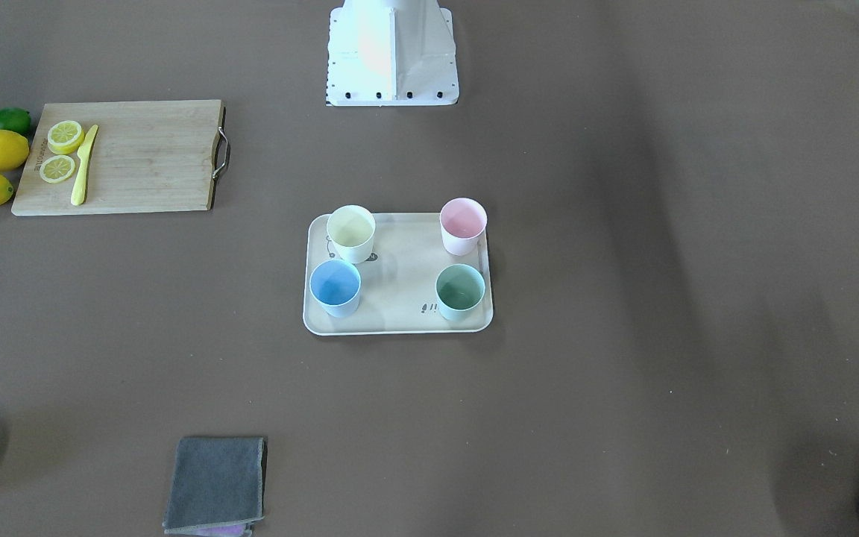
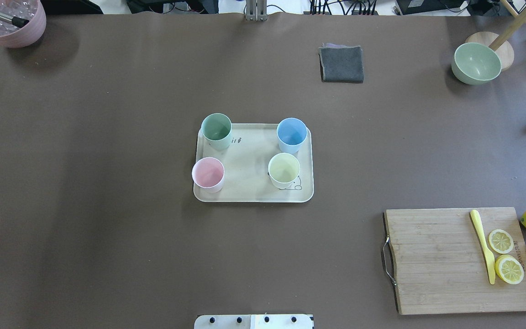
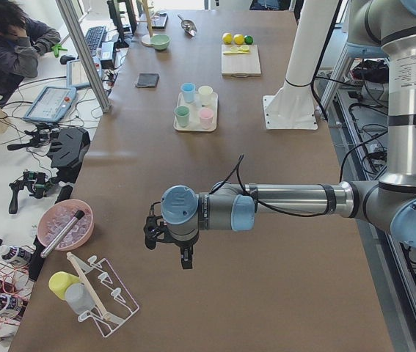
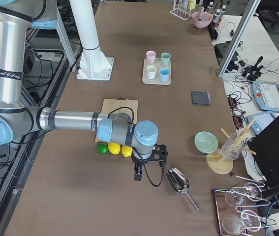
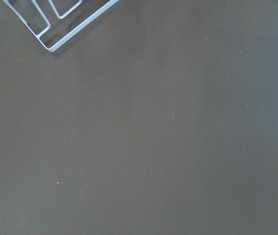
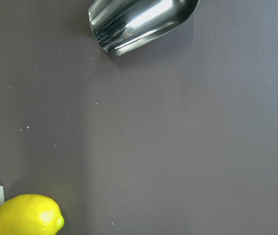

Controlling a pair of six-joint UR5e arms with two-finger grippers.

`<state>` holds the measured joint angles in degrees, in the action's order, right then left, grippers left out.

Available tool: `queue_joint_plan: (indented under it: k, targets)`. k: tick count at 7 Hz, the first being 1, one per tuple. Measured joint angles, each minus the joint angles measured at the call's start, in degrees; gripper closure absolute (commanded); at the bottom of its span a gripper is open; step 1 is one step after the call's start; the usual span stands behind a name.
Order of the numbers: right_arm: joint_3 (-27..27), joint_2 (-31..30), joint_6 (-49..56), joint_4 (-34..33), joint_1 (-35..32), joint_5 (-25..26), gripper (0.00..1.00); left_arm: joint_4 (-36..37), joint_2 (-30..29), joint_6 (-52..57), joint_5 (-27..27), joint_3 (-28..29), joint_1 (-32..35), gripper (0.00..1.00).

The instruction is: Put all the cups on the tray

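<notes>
Cups, four of them, stand upright on the tray (image 2: 249,160), one toward each corner and none touching another. Seen from overhead, the mint green cup (image 2: 216,130) is at the tray's far-left corner and the light blue cup (image 2: 291,134) at its far-right corner. The pink cup (image 2: 208,173) is at the near-left corner, and the pale yellow cup (image 2: 284,170) at the near-right one, partly covering the cartoon drawing. All four are matte, handleless, tapered tumblers with nothing visible inside. The tray is cream-beige with rounded corners and a raised rim, and it lies flat mid-tabletop (image 2: 107,205).

Both arms are well apart from the tray. The left gripper (image 3: 182,253) hangs over bare tabletop far off the tray's left end, near a pink bowl (image 3: 64,226) and a wire rack (image 5: 55,19). The right gripper (image 4: 141,169) hangs far off the tray's right end, near the lemons (image 4: 119,149) and a metal scoop (image 6: 139,22). Neither holds a cup. Whether their fingers are spread or closed cannot be told, as only the side views show them.

A wooden cutting board (image 2: 436,260) lies to the near right of the tray and carries two lemon slices (image 2: 505,256) and a yellow knife (image 2: 484,246). A grey folded cloth (image 2: 341,64) lies beyond the tray's far side, and a green bowl (image 2: 476,63) farther right of it.
</notes>
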<state>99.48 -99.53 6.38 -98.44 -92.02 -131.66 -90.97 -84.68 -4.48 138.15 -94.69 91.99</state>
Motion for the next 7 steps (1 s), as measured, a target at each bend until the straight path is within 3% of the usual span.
queue_joint_plan:
  k: [3, 7]
  targets:
    - [0.14, -0.05, 0.04, 0.06, 0.00, 0.00, 0.00, -0.63, 1.30, 0.41, -5.59, -1.04, 0.00, 0.01]
    - [0.46, -0.22, 0.04, 0.15, 0.00, 0.00, 0.00, -0.87, 1.53, 0.58, -6.13, -1.49, -0.03, 0.01]
